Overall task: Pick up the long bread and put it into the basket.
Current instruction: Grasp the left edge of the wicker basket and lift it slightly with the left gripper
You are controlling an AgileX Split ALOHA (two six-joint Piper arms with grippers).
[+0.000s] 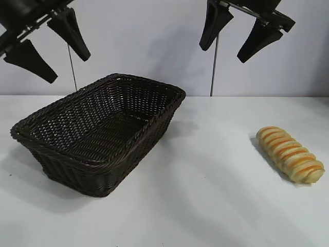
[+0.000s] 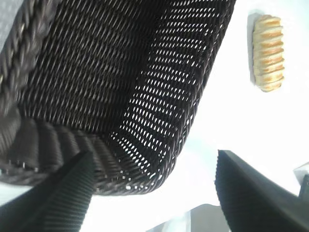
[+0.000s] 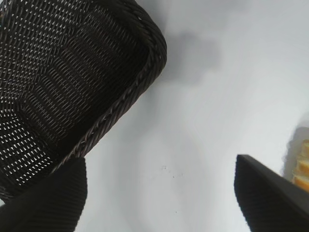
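The long bread [image 1: 290, 154] was a golden-yellow loaf, elongated, with crosswise ridged segments and orange-brown stripes running between them. It lay on the white table [image 1: 205, 206] at the right side of the exterior view, set at a slant, well apart from the basket [image 1: 61, 164] and touched by nothing. The basket was large, rectangular and dark brown, woven of wicker with sloping sides and a braided rim; it stood on the left half of the table with nothing in it. The left gripper [image 1: 49, 43] hung high above the basket's left end, its dark fingers [image 2: 58, 203] spread apart and holding nothing. The right gripper [image 1: 244, 31] hung high above the table between basket and loaf, its fingers [image 3: 270, 193] likewise spread wide and bare. No brand, label or writing could be read on the bread, the basket or the grippers.
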